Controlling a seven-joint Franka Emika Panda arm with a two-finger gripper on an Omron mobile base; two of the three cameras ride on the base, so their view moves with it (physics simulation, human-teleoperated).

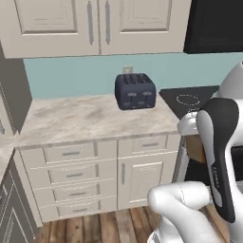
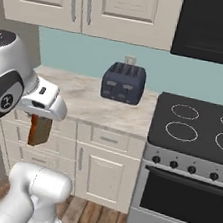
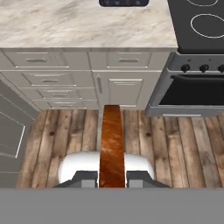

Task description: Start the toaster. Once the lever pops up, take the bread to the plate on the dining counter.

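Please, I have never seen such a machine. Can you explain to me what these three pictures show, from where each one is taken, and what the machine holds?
It is a white robot arm on a driving base, in a computer-rendered kitchen. Two pictures come from cameras on the base, behind the arm to its left and right. The third comes from a camera on the hand, looking along the gripper. On the marbled worktop stands the dark blue toaster, against the wall. Beside the worktop is a stove with an oven. The gripper is shut on the bread, a brown toasted slice held by its edge, away from the toaster, over the wooden floor. In the right base picture the bread hangs under the hand.
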